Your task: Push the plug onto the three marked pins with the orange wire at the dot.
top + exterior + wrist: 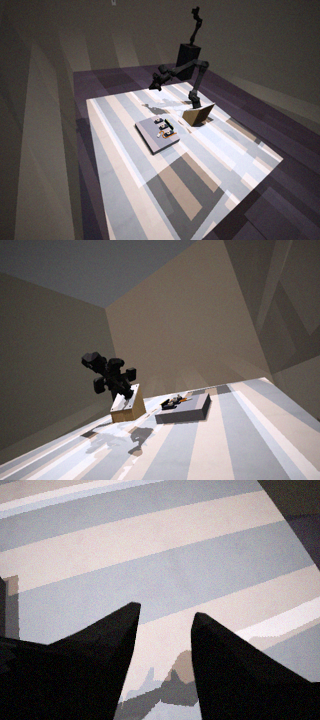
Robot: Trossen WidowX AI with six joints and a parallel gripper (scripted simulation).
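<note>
A small pale plug (pixel 158 135) (pixel 189 399) lies on top of the grey block (pixel 143 130) (pixel 180 416), at the end of an orange lead (pixel 164 137) that curls round the front servo (pixel 169 133). Two more dark servos with pale discs stand behind it in a row. A dark strip with green and yellow (pixel 169 124) (pixel 164 402) runs beside the servos; single pins, the coloured band and its dot are too small to make out. My gripper (pixel 155 89) (pixel 166 617) is partly open and empty, high above the table behind the block. The wrist view shows neither plug nor holder.
The arm's base stands on a wooden wedge (pixel 198 117) (pixel 139 403) with a white sloping top, close beside the grey block. A black box (pixel 188 58) with a thin dark jointed shape on top stands behind the arm. Striped light and shadows cross the table (pixel 124 165).
</note>
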